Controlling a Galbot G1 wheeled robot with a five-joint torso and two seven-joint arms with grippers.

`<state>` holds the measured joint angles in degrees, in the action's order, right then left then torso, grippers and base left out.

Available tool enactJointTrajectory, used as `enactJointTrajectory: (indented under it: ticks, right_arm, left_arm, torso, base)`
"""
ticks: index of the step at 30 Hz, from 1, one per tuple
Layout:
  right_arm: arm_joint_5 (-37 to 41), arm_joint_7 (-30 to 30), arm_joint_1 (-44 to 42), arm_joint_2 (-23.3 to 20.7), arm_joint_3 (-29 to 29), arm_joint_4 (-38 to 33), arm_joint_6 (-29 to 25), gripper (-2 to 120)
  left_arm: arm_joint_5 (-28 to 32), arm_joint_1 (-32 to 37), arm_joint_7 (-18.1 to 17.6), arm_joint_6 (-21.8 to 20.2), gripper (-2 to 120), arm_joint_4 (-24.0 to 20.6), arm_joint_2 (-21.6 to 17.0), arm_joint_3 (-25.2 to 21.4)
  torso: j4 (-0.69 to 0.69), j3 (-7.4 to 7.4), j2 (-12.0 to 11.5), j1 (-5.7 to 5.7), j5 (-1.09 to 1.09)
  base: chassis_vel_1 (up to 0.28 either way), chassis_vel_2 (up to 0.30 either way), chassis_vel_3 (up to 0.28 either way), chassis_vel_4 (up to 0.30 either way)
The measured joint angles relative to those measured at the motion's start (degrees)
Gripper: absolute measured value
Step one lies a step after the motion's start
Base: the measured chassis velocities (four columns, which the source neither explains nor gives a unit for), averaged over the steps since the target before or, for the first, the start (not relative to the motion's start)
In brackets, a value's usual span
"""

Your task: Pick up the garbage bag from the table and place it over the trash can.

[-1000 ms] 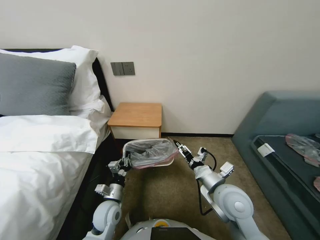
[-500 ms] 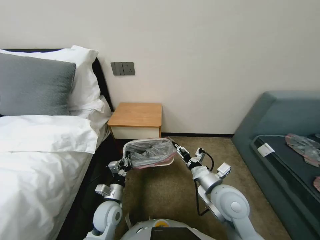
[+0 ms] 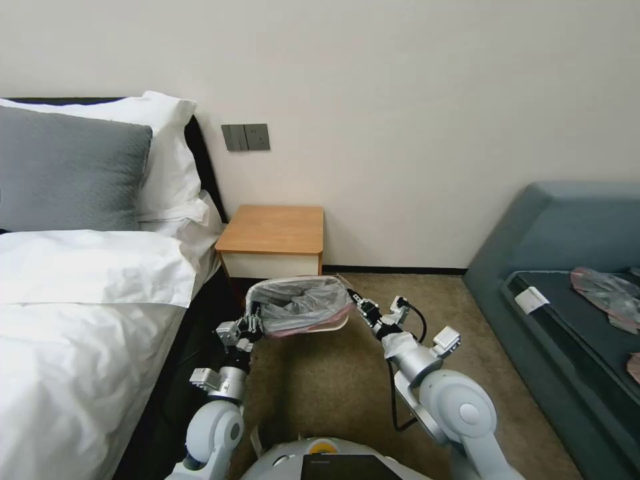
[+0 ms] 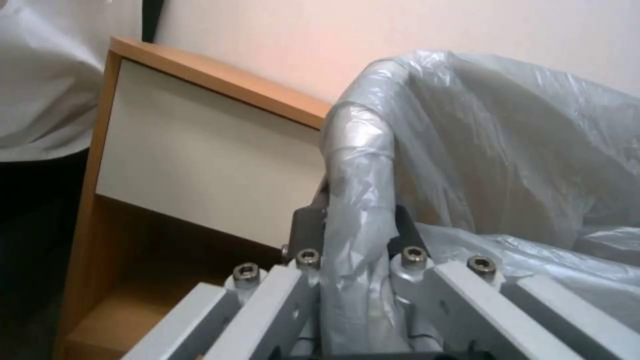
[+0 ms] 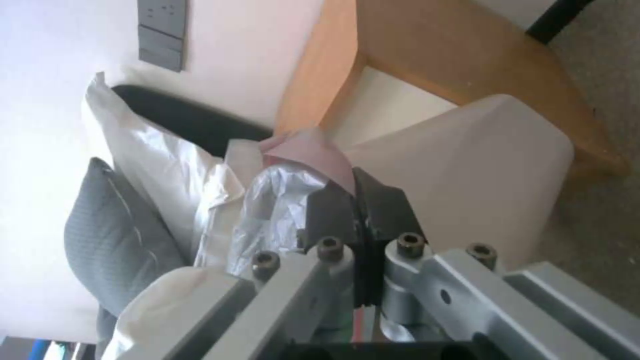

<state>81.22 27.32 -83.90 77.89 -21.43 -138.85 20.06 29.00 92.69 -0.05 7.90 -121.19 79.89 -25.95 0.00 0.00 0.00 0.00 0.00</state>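
Right gripper (image 3: pixel 352 298) slid nearer trash can (image 3: pixel 331 326) | both clamped on garbage bag (image 3: pixel 300 303) | left gripper (image 3: pixel 252 325) pinching rim | no writing

A grey cushion (image 3: pixel 70 170) is leaning against 2 white pillows (image 3: pixel 167 150) on the bed (image 3: pixel 80 347); a wall switch plate (image 3: pixel 246 137) is sitting beside them.

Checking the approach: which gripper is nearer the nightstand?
Left. The left gripper grips the garbage bag just below the table's drawer side; the right gripper holds the bag's far edge.
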Motion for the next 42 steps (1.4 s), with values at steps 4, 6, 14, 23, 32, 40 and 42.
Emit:
enactJointTrajectory:
  ticks: [4, 6, 14, 23, 32, 40, 42]
  right_arm:
    - [-0.5, -0.6, -0.7, 0.4, 0.0, 0.0, 0.0, 0]
    - [-0.8, -0.8, -1.2, 0.6, 0.0, -0.2, 0.1, 0]
    - [-6.3, -4.4, -5.0, 1.8, 0.2, -0.1, 0.5, 0]
    - [-8.5, -4.2, -6.1, 2.8, 1.1, -1.4, 1.0, 0]
    - [-5.5, -0.2, -6.5, 1.3, 0.2, -4.3, 0.9, 0]
    - [-3.8, 0.9, -7.5, 2.7, 0.9, -4.1, 1.0, 0]
    - [-3.8, 1.1, -8.3, 3.1, 1.1, -3.9, 1.2, 0]
  left_arm:
    - [0.2, -0.2, 0.0, 0.0, 3, 0.0, 0.0, 0.0]
    - [0.5, -0.3, 0.0, 0.0, 3, 0.0, 0.0, -0.1]
    - [4.1, -0.6, -0.7, -1.4, 3, -1.2, -0.2, -0.2]
    - [4.0, -0.6, -0.8, -1.7, 3, -1.5, -0.4, -0.4]
    - [-1.5, -0.6, 0.4, 0.0, 3, 0.5, -0.5, -0.7]
    - [0.6, -0.8, -0.5, -0.7, 3, -0.4, -0.2, -0.4]
    - [2.1, -0.8, -1.0, -1.2, 3, -1.0, -0.2, -0.5]
  torso:
    - [0.00, 0.00, 0.0, 0.00, 0.00]
    - [0.00, 0.00, 0.0, 0.00, 0.00]
    - [0.00, 0.00, 0.0, 0.00, 0.00]
    - [0.00, 0.00, 0.0, 0.00, 0.00]
    - [0.00, 0.00, 0.0, 0.00, 0.00]
    - [0.00, 0.00, 0.0, 0.00, 0.00]
    - [0.00, 0.00, 0.0, 0.00, 0.00]
  base:
    - [0.000, 0.000, 0.000, 0.000]
    - [0.000, 0.000, 0.000, 0.000]
    - [0.000, 0.000, 0.000, 0.000]
    - [0.000, 0.000, 0.000, 0.000]
    - [0.000, 0.000, 0.000, 0.000]
    - [0.000, 0.000, 0.000, 0.000]
    - [0.000, 0.000, 0.000, 0.000]
